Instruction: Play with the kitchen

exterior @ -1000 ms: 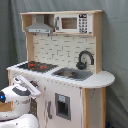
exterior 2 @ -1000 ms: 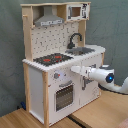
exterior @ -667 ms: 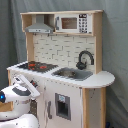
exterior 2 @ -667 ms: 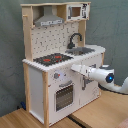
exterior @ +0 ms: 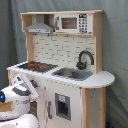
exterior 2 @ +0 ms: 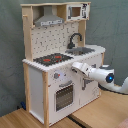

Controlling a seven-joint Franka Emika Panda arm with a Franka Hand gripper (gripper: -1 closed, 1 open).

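Kitchen stood upright on wooden surface. Hand held at front panel near knobs; grip state cannot be told. Slow, square approach to knob advised.

From my station I can read no text, number or brand anywhere on the kitchen; the microwave keypad shows only dark marks I cannot make out in both exterior views.
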